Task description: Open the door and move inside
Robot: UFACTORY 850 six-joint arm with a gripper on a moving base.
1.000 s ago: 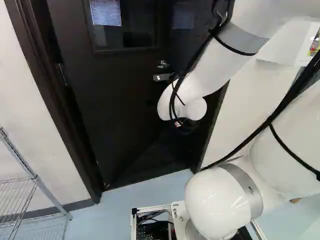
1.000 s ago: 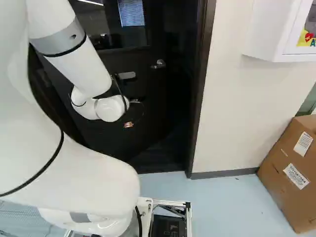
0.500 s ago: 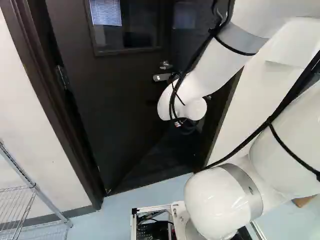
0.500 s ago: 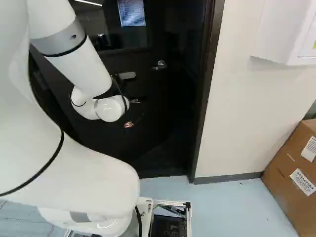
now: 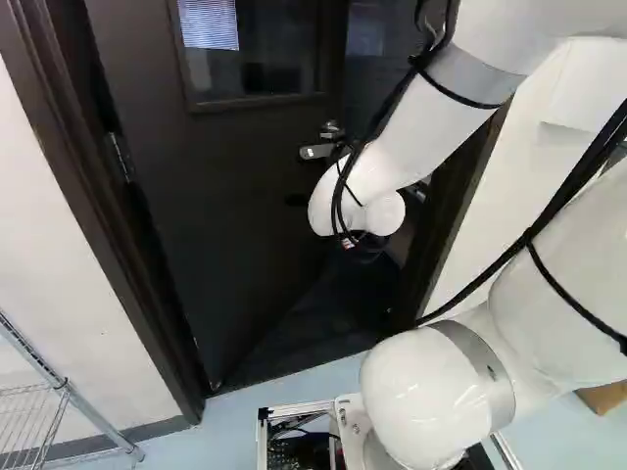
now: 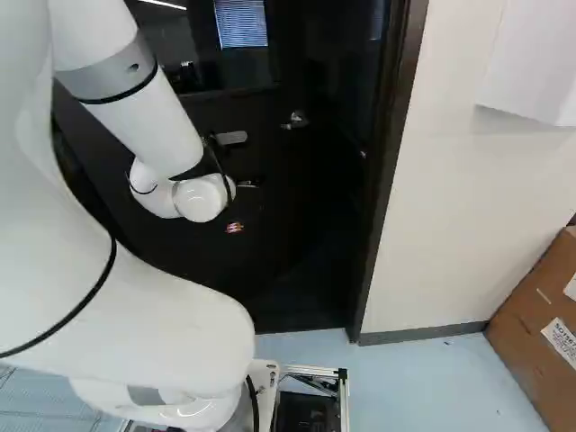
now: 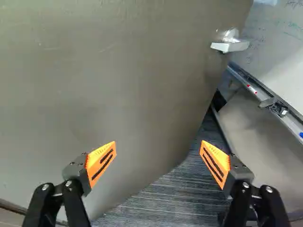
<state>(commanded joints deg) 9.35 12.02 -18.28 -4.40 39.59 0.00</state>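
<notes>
door [image 5: 235, 206] ajar — ribbed floor [image 7: 175, 198] beyond

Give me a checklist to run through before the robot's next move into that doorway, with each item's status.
1. Door ajar: ok.
2. Gripper open and off the door handle: ok.
3. Gap wide enough for the base: cannot tell.
4. Wire shelf and cardboard box outside the door frame: ok.
5. Base inside: not ok, short of the door frame.

A wire rack [image 5: 96, 418] stands at eight o'clock, left base view; right base view: cardboard box [image 6: 531, 328] at four, white wall cabinet [image 6: 531, 76] at two.
</notes>
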